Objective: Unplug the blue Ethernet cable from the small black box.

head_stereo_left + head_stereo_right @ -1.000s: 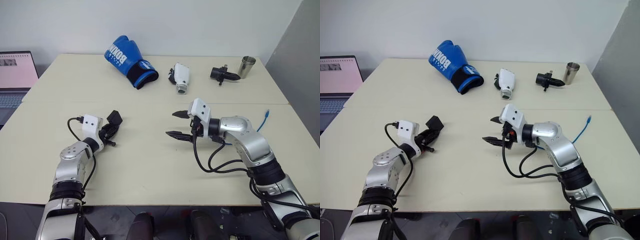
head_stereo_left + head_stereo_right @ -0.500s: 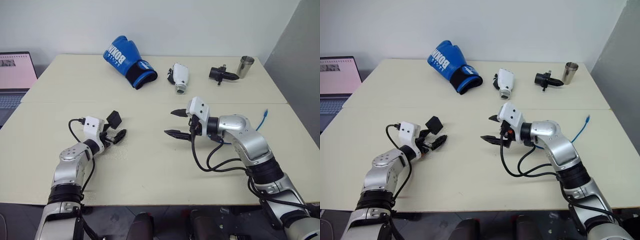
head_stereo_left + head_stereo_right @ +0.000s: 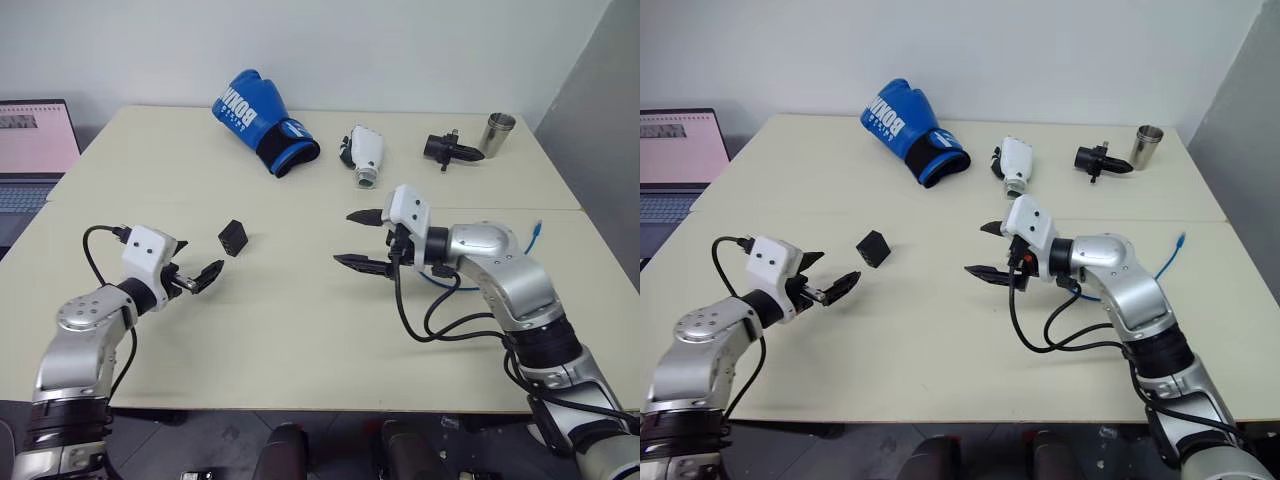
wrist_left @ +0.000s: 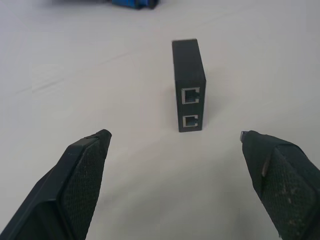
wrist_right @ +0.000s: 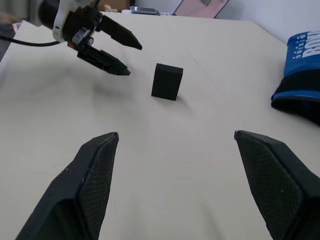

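Observation:
The small black box (image 3: 233,238) stands on edge on the table, apart from both grippers. In the left wrist view the box (image 4: 188,85) shows two ports, both empty. My left gripper (image 3: 195,272) hovers open just left of the box, with nothing between its fingers. My right gripper (image 3: 352,240) is open and empty at mid table, pointing toward the box (image 5: 167,81). The blue Ethernet cable (image 3: 531,240) lies by my right forearm with its plug end free, far from the box.
A blue boxing glove (image 3: 262,120), a white device (image 3: 363,155), a black pronged gadget (image 3: 447,150) and a metal cup (image 3: 497,132) line the far side of the table. A laptop (image 3: 35,140) sits beyond the left edge.
My left gripper opened and let go of the box, then drew back to the left and upward. The box now stands alone on the table. The right gripper rose slightly.

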Robot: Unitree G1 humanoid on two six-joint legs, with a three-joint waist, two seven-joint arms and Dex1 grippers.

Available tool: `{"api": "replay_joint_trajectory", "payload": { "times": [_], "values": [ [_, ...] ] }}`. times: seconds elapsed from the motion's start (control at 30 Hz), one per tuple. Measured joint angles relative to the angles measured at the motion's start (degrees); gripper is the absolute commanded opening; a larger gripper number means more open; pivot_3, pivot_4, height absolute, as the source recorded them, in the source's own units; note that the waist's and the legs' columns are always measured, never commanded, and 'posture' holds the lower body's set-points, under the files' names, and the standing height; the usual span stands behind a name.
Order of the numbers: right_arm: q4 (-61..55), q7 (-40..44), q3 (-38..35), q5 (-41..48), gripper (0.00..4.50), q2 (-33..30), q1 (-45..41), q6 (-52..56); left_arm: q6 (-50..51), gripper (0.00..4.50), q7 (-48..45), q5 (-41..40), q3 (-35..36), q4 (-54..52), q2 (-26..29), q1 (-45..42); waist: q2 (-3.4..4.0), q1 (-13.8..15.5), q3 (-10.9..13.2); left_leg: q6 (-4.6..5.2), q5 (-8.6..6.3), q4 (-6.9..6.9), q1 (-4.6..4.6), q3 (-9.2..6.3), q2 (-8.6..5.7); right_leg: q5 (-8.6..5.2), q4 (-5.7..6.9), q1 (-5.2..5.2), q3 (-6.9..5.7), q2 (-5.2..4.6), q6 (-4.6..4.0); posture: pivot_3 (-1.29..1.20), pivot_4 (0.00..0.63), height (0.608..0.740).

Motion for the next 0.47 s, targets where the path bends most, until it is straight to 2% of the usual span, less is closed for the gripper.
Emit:
{"api": "replay_joint_trajectory", "payload": {
  "times": [0.1, 0.17, 0.23, 0.47],
  "values": [
    [-2.8, 1.3, -2.8, 3.2, 3.94, -3.0, 1.4, 3.5, 1.3, 4.43, -2.4, -1.7, 1.4, -1.8, 2.4, -0.1, 0.01, 0.0, 0.0, 0.00, 0.00, -0.02, 0.02, 0.05, -0.01, 0.00, -0.01, 0.00, 0.02, 0.00, 0.00, 0.00, 0.150, 0.740],
    [-6.2, 3.1, -5.9, 7.7, 3.94, -6.9, 3.4, 7.5, 4.3, 4.43, -8.7, -4.9, 1.2, -2.5, 6.9, -0.1, -0.03, 0.0, 0.0, 0.00, 0.00, -0.07, -0.01, 0.04, -0.01, -0.02, -0.04, -0.02, -0.02, 0.02, -0.03, 0.00, 0.150, 0.740],
    [-8.1, 4.1, -8.9, 10.9, 3.94, -9.0, 4.5, 10.2, 4.9, 4.43, -12.8, -6.7, 1.5, -2.6, 8.8, -0.5, 0.01, -0.1, 0.1, 0.01, 0.00, -0.13, 0.06, 0.10, -0.01, -0.03, -0.03, -0.01, 0.02, 0.02, -0.04, 0.00, 0.150, 0.740],
    [-9.1, 4.1, -15.1, 16.1, 3.94, -14.3, 5.5, 15.1, 5.4, 4.43, -20.1, -8.8, 0.4, -0.8, 11.8, -3.8, 0.00, -0.3, 0.1, 0.01, -0.01, -0.15, 0.05, 0.11, 0.03, -0.05, -0.03, -0.04, 0.01, 0.09, -0.05, 0.00, 0.150, 0.740]
  ]
}}
